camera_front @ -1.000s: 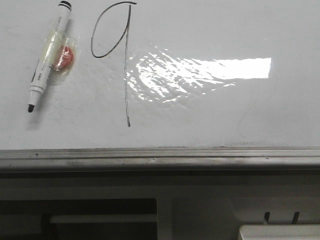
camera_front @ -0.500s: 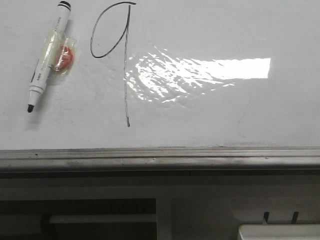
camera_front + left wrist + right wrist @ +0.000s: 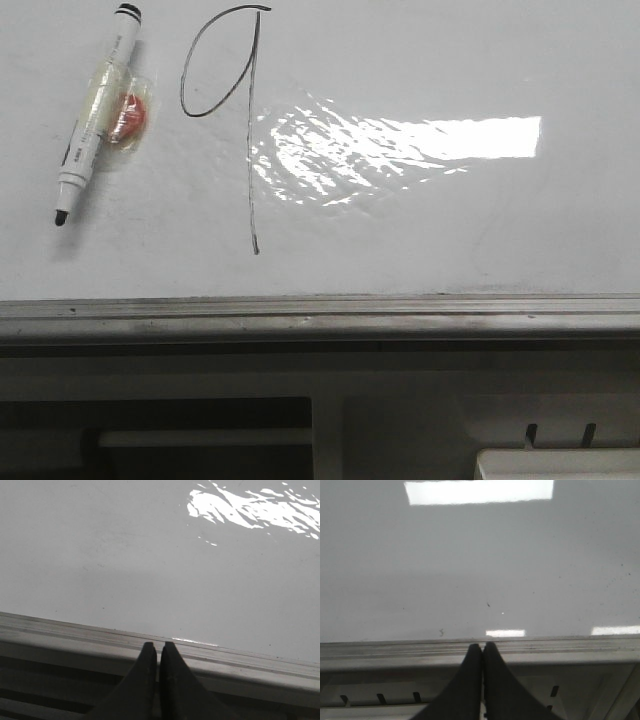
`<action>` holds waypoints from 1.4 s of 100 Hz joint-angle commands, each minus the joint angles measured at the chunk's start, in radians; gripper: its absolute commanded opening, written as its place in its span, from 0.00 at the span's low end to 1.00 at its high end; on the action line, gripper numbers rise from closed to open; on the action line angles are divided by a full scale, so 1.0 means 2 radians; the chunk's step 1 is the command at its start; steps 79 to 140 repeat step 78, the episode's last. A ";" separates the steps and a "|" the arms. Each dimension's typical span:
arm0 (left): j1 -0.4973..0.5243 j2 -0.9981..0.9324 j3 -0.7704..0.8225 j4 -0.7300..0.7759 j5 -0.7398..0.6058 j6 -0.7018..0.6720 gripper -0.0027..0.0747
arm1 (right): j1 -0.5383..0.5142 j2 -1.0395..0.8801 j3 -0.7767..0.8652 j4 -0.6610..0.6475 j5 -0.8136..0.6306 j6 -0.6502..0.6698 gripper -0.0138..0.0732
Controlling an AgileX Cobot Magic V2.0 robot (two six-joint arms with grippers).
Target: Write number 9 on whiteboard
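Observation:
The number 9 [image 3: 251, 130] is drawn in thin black line on the whiteboard [image 3: 420, 230], its loop at the top and its straight tail running toward the grey ledge [image 3: 320, 318]. A white marker pen [image 3: 98, 112] with a black tip lies on the board left of the 9, its cap off. My left gripper [image 3: 158, 646] is shut and empty over the ledge [image 3: 75, 640]. My right gripper [image 3: 482, 646] is shut and empty over the ledge [image 3: 570, 650]. Neither gripper shows in the front view.
A clear wrapper with a red piece [image 3: 128, 112] lies against the pen. Bright glare [image 3: 400, 145] spreads across the board right of the 9. Below the ledge stand dark frame parts and a white box corner [image 3: 560, 465].

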 commanded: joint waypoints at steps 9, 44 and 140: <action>0.000 -0.014 0.021 -0.003 -0.021 -0.003 0.01 | -0.005 -0.008 0.013 -0.003 -0.004 0.001 0.08; 0.000 -0.014 0.021 -0.003 -0.021 -0.003 0.01 | -0.005 -0.008 0.013 -0.003 -0.004 0.001 0.08; 0.000 -0.014 0.021 -0.003 -0.021 -0.003 0.01 | -0.005 -0.008 0.013 -0.003 -0.004 0.001 0.08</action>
